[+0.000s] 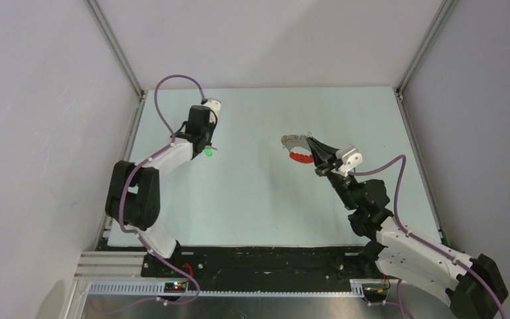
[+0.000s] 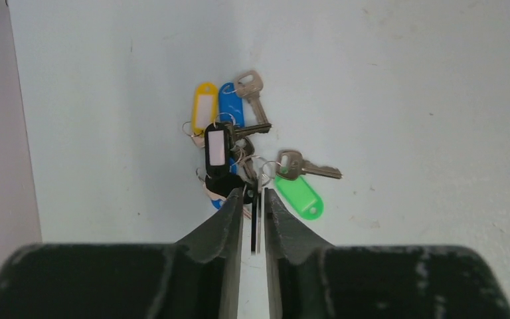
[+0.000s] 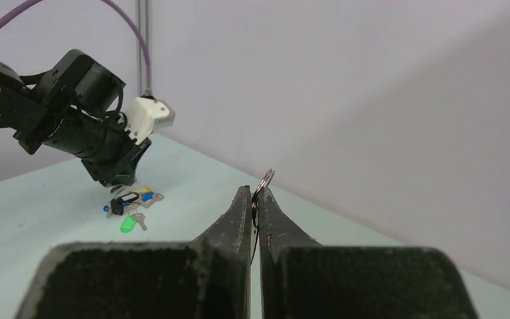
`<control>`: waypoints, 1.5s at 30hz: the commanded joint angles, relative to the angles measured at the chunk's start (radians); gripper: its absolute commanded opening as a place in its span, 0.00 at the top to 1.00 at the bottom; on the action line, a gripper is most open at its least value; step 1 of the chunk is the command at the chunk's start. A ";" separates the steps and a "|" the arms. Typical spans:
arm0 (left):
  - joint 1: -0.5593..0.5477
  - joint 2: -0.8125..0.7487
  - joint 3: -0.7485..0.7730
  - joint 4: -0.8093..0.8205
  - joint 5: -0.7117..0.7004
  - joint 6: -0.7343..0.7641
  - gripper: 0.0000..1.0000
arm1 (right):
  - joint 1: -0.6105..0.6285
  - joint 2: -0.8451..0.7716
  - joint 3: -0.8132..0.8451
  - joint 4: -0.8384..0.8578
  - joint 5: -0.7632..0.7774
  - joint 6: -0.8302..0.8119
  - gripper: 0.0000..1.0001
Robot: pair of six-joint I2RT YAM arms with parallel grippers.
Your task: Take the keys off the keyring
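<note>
- Keys [image 2: 244, 130] lay in a loose heap on the pale table [image 2: 405, 100], right under the left gripper [image 2: 254, 193] at the table's far left.
- In the left wrist view the heap held a yellow tag [image 2: 204, 106], a blue tag [image 2: 231, 105], a black tag [image 2: 217, 156] with a white label, a green tag [image 2: 299, 195] and at least two bare silver keys, one [image 2: 252, 92] beside the blue tag and one [image 2: 302, 167] touching the green tag.
- Small wire rings linked tags and keys; the pieces overlapped in the middle.
- The left gripper's jaws stood a narrow slit apart, with a thin dark strip between them; it cannot be told whether they pinched it or had let go.
- The keyring [image 1: 300, 157], a red curved loop, hung off the table at the tip of the right gripper [image 1: 309, 143], well apart from the heap.
- Silvery metal pieces [image 1: 294, 139] fanned along the loop's upper edge, too small to make out singly.
- The right gripper [image 3: 255, 193] was clenched on the keyring, and a thin wire ring [image 3: 265, 178] poked up above its fingertips.
- From the right wrist view the heap [image 3: 131, 203] showed beneath the left arm's wrist [image 3: 80, 119].
</note>
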 commanded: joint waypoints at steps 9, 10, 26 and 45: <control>0.001 -0.105 0.066 -0.017 0.004 -0.107 0.11 | -0.130 -0.060 -0.017 -0.060 -0.028 0.118 1.00; -0.025 -0.157 0.057 -0.019 -0.003 -0.108 0.09 | -0.144 -0.055 -0.011 -0.071 -0.032 0.133 1.00; -0.307 -0.590 -0.173 -0.041 -0.340 -0.259 0.00 | -0.527 0.240 0.239 -0.453 0.141 0.527 0.01; -0.530 -1.073 -0.379 0.074 -0.487 -0.103 0.00 | -0.570 -0.380 0.241 -0.704 0.134 0.457 0.00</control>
